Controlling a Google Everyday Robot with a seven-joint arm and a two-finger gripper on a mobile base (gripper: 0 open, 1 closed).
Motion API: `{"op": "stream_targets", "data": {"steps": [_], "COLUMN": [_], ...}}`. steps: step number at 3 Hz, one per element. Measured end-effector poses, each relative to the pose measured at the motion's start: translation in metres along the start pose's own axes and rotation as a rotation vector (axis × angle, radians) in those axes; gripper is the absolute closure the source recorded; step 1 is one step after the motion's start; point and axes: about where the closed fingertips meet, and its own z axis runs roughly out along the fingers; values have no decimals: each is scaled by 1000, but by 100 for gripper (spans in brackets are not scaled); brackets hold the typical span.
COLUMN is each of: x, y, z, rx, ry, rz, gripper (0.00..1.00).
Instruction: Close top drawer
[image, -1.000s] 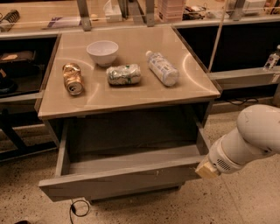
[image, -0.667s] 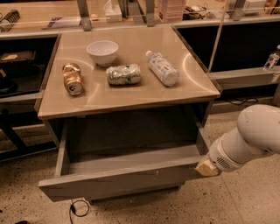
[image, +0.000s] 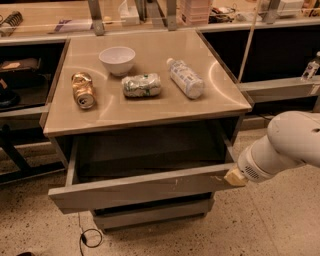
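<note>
Top drawer (image: 140, 190) stands pulled out toward the near side beneath the tan tabletop (image: 150, 107), the gripper (image: 235, 177) against the right end of its front.

The push appears to be under way, with the drawer far from shut. Whether the gripper is open or closed cannot be told. The next move likely calls for a steady, straight shove toward the far side, keeping the front square so it does not skew. A bowl (image: 117, 59), two cans and a bottle (image: 185, 77) lie on top.
</note>
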Motion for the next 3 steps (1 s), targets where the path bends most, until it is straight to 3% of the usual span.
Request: {"op": "stream_targets", "data": {"steps": [2,3], "x": [11,10], "y": [9,3], "z": [8,18], "rx": [-22,-23], "ry": [30,38], "rz": [5,30], "gripper": [100,100]}}
